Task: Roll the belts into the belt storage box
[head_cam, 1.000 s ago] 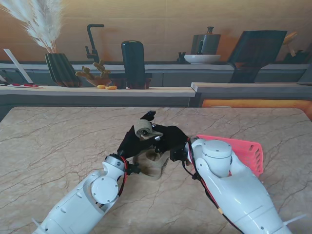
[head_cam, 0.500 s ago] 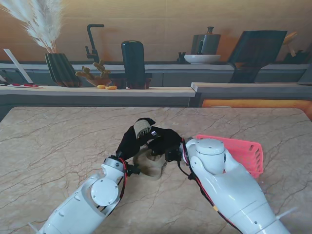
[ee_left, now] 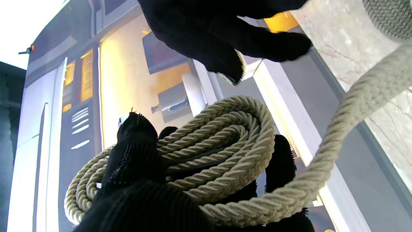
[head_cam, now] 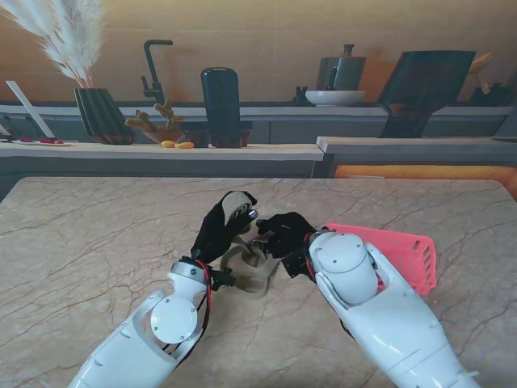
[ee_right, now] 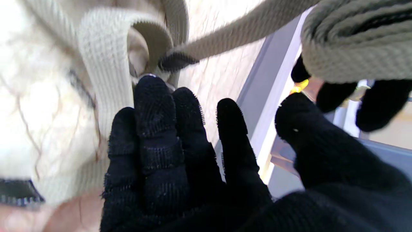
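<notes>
L hand (head_cam: 222, 229) fingers (ee_left: 135, 151) are gripping the belt coil (ee_left: 219, 141) above the tabletop (head_cam: 97, 234); the tail (head_cam: 250, 271) is trailing down. R hand (head_cam: 283, 234) is hovering w/ fingers (ee_right: 154, 129) apart, holding nothing. Risk: coil is likely springing loose if grip slackens; box (head_cam: 404, 250) is well apart.

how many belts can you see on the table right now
1. A beige woven belt: its rolled end is held up in the left hand, and the loose tail lies on the table between the two hands. The arms could be hiding another.
</notes>
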Available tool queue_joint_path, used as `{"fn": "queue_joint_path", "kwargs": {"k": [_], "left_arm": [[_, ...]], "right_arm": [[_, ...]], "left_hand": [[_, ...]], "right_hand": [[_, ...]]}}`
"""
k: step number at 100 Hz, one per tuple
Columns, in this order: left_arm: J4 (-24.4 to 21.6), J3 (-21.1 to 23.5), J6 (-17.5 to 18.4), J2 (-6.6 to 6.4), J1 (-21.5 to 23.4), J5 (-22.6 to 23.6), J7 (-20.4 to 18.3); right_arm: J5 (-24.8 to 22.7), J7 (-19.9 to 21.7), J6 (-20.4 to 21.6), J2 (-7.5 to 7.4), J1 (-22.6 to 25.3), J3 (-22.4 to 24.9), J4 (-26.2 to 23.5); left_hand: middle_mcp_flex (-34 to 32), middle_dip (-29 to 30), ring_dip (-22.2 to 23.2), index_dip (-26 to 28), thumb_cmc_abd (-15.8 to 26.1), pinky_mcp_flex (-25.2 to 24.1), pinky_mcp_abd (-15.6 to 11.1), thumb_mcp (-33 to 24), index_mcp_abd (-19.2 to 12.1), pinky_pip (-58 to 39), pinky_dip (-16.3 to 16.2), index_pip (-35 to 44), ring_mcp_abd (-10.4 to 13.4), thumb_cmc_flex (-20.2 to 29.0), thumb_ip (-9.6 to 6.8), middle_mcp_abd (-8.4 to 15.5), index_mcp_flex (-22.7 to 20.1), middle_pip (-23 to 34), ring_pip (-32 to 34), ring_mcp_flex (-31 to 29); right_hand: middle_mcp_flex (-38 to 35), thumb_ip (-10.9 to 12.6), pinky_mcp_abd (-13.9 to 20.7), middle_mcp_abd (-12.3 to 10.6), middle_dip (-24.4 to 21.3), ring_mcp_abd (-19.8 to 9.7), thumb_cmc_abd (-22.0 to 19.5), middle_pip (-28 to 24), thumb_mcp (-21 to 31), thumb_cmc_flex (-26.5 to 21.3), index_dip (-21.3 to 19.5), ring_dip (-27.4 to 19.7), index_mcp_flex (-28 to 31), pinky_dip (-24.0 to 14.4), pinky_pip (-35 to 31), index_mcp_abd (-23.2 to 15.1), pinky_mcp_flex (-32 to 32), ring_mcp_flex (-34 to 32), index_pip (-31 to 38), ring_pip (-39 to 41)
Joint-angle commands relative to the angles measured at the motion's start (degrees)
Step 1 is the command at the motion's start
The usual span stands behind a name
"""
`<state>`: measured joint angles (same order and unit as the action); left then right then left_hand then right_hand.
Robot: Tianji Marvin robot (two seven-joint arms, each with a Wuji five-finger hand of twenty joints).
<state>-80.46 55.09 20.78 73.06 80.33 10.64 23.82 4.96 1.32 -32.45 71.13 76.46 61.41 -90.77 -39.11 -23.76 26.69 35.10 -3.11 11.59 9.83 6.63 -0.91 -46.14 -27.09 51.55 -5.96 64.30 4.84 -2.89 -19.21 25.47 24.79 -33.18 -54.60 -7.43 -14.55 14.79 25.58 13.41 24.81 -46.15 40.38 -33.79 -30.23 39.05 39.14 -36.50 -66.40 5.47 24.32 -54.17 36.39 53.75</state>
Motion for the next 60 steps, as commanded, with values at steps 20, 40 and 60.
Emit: {"fn": "queue_joint_path", "kwargs": {"k": [20, 40, 60], "left_arm": [[0.49, -0.44, -2.38, 0.07, -1.14, 3.03, 0.18], [1.62, -1.37, -3.63, -0.18, -2.31, 4.23, -0.73], [4.29, -2.64, -3.74, -0.75, -4.36, 10.24, 0.14]], "right_arm": [[-11.93, 2.68, 14.05, -4.53, 5.92, 3.5, -5.57], [-21.68, 4.59, 22.71, -6.59, 9.2, 5.25, -8.98], [-27.1, 2.21, 27.01, -6.74, 10.2, 4.98, -9.83]], "left_hand": [[-13.48, -16.4, 9.34, -1.24, 3.3, 8.36, 0.96, -4.44, -0.81, -13.64, -2.54, 4.1, -3.09, 4.92, -0.82, 4.04, -2.89, 24.47, 20.69, -15.2], [-19.87, -27.44, 13.7, -0.43, -1.7, 18.21, 2.05, -5.86, 2.29, -23.97, -3.3, 8.44, -2.04, 1.96, -2.19, 4.82, -4.81, 35.86, 35.32, -26.75], [-25.16, -29.65, 14.81, 1.8, -13.25, 27.1, 3.76, -24.35, 4.2, -33.22, -2.02, 13.3, -1.24, -10.02, -2.02, 4.08, -7.19, 40.09, 45.23, -37.12]], "right_hand": [[8.0, 2.52, 0.89, -1.59, -1.48, -1.92, 10.44, 4.96, 9.45, 3.66, -4.52, -1.91, -3.82, 1.23, 3.57, -3.31, -2.14, 6.81, -5.0, -6.97], [14.08, 2.24, 1.44, -2.49, -1.93, -3.26, 13.81, 7.99, 7.37, 3.66, -4.96, -2.98, -9.6, 1.13, 7.49, -2.51, -3.39, 10.29, -7.42, -11.71], [15.15, 2.29, -0.11, -0.47, -2.05, -2.45, 10.51, 9.07, -7.12, 10.51, -4.3, -3.46, -10.36, -0.32, 9.44, 1.28, -2.67, 10.59, -10.65, -13.86]]}}
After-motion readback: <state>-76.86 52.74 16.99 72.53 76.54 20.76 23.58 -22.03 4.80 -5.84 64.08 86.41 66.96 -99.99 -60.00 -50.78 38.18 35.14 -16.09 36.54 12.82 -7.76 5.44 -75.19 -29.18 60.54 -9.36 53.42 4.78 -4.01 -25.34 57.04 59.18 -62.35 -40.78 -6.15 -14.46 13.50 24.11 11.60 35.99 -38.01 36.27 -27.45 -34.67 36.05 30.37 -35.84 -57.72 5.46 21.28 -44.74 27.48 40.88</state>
